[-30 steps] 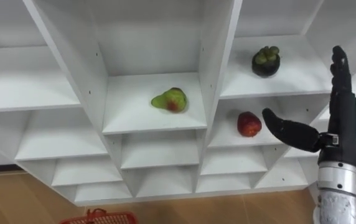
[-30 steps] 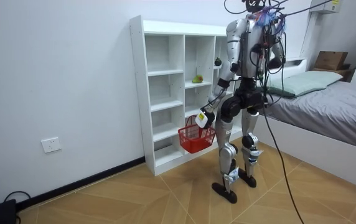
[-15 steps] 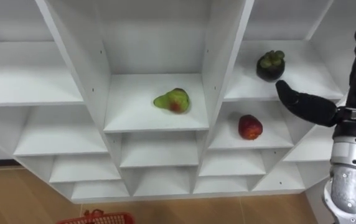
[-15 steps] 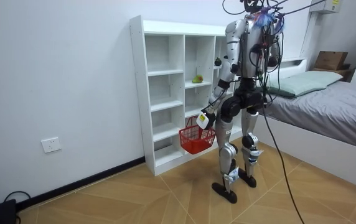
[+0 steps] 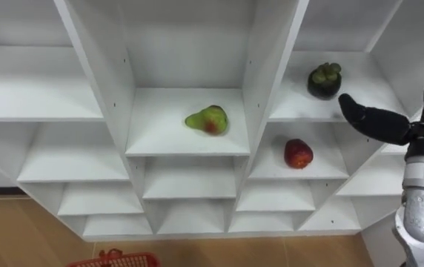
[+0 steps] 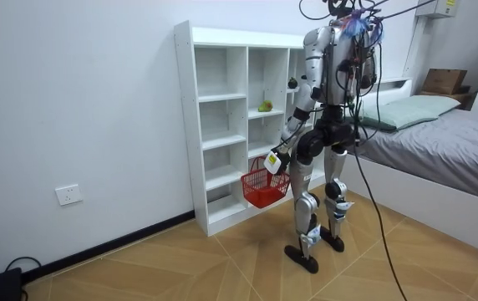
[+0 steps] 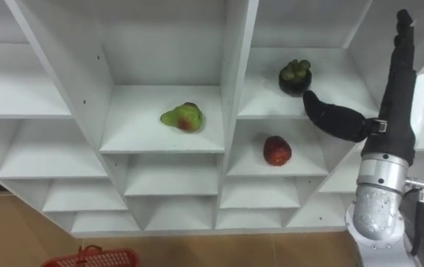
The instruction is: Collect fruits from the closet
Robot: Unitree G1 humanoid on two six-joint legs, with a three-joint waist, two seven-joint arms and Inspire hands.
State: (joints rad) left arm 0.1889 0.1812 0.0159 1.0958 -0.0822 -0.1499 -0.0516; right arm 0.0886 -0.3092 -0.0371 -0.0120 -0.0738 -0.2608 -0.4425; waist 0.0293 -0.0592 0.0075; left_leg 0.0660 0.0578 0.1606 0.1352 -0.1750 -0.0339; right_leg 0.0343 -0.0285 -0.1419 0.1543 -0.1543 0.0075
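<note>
The red basket (image 7: 90, 258) is hanging low at the left hand (image 6: 274, 160), in front of the closet (image 7: 234, 111); how that hand is holding it I cannot tell. The right hand (image 7: 394, 115) is reaching up at the closet's right column, fingers straight and apart, thumb pointing left, holding nothing. The mangosteen (image 7: 295, 77) is sitting on the upper shelf just left of the thumb tip and slightly above it, not touching, cap upward; being round, it is offering no preferred axis. The red fruit (image 7: 276, 150) is lying one shelf lower, the green-red fruit (image 7: 182, 117) in the middle column, farther left.
</note>
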